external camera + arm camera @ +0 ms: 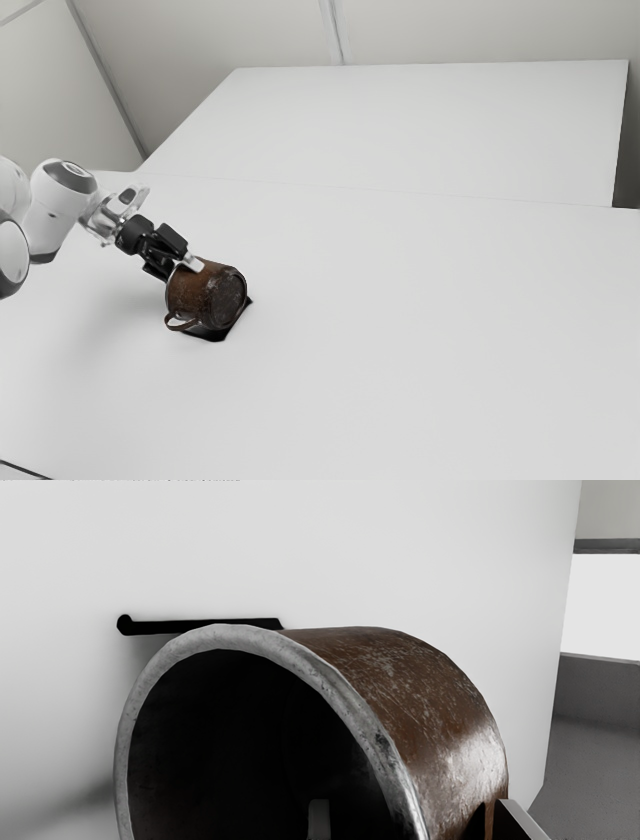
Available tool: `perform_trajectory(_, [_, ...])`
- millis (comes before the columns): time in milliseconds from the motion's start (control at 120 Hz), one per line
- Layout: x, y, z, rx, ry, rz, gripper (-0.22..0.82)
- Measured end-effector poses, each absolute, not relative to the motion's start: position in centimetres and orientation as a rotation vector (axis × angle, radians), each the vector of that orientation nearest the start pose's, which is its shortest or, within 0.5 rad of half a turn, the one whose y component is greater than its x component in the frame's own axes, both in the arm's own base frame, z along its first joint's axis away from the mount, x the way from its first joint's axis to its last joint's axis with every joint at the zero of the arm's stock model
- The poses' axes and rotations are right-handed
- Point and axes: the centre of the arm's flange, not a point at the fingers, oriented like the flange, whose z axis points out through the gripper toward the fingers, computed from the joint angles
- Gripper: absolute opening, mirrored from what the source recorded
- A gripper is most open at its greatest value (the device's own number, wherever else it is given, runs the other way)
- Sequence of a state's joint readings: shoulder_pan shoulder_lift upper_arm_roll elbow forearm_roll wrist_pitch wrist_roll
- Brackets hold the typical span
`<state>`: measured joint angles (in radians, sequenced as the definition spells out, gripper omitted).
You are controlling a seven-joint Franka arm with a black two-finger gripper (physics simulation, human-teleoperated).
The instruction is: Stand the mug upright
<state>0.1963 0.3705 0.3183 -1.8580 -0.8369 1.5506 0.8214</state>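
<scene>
The brown, worn metal mug (pixel 205 290) lies on its side on the white table, its base facing the exterior view's right and its handle low toward the table. My gripper (pixel 186 266) reaches it from the exterior view's upper left, at the mouth end. In the wrist view the mug (pixel 425 695) shows its grey rim and dark inside. The gripper (pixel 412 820) straddles the mug's wall, open, one finger inside the mouth and the other along the outside. Space shows between the inner finger and the wall.
The white table (pixel 430 330) extends widely toward the exterior view's right, with another pale surface (pixel 420 130) behind it. A black, flat shape (pixel 200 626) lies against the table beside the mug. A thin dark line crosses the exterior view's lower left corner.
</scene>
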Motion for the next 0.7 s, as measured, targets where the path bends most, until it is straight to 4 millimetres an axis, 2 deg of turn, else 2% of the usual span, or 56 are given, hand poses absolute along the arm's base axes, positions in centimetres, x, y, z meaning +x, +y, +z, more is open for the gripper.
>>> perform_trajectory(175, [53.8,19.6,32.0,2.181,-0.032,-0.044,0.14])
perform_trajectory(383, [53.2,20.0,32.0,2.135,-0.026,-0.028,-0.02])
perform_trajectory(492, [52.8,19.4,31.7,2.081,-0.018,-0.019,-0.10])
perform_trajectory(700, [52.6,18.7,31.5,2.013,-0.019,0.004,-0.15])
